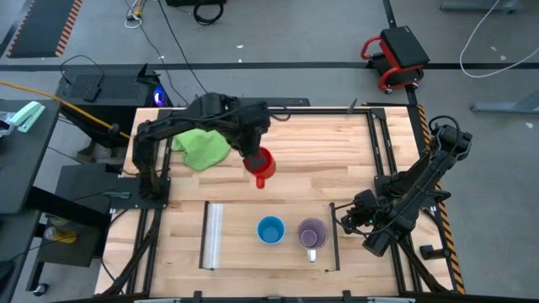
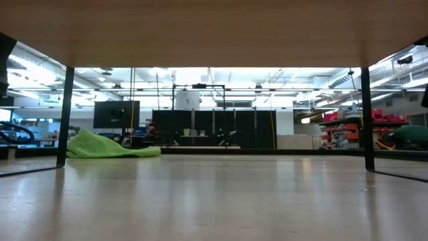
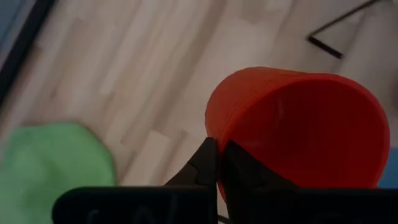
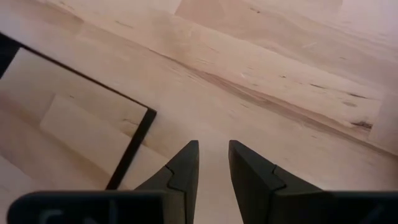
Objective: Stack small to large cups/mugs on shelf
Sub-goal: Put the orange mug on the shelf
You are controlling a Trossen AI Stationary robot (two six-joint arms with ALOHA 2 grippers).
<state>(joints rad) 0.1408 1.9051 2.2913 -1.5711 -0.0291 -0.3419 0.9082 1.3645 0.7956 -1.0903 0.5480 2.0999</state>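
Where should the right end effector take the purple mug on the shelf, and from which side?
Probably by the rim wall, from straight above. The purple mug stands upright and open-mouthed on the shelf, with its pale handle pointing toward the table's near edge. One finger inside and one outside, on the side away from the blue cup, keeps clear of it. The right end effector waits just beside the mug.

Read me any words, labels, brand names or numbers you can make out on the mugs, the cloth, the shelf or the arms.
None can be read.
The red mug, held in the left gripper, shows plain surfaces.
The light-blue cup and purple mug on the shelf show no print.
The green cloth is plain.
Faint marks on the left gripper's body in its wrist view are too blurred to read.
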